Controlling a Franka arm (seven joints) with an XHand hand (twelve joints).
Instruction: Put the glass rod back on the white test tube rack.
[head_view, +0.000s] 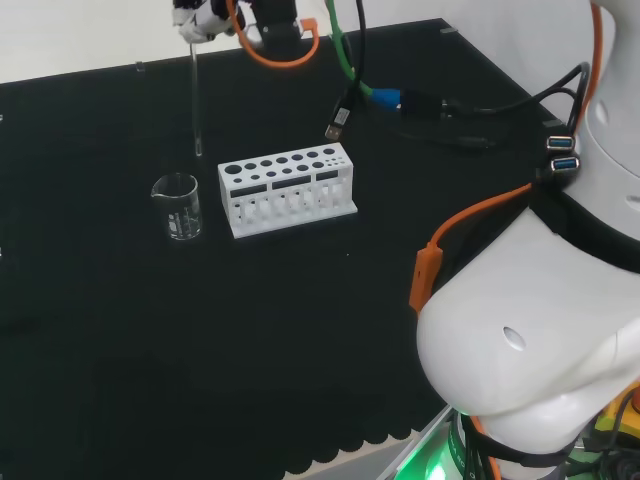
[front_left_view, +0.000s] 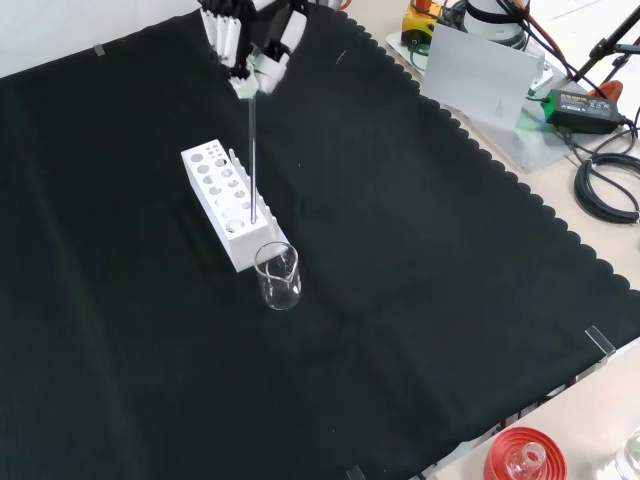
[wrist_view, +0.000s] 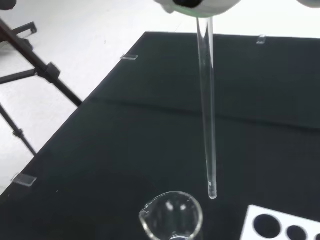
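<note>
Glass rod held aloft

The hand (front_left_view: 248, 48) pinches the glass rod (head_view: 196, 95) upright above the beaker (head_view: 178, 206), beside the white test tube rack (head_view: 287, 188).

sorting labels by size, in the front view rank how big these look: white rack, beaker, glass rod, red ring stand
1. white rack, the bulkiest
2. glass rod, about as long but very thin
3. red ring stand and beaker, alike; the stand is nearer the camera and cut off, so unranked

No legible text or labels.
</note>
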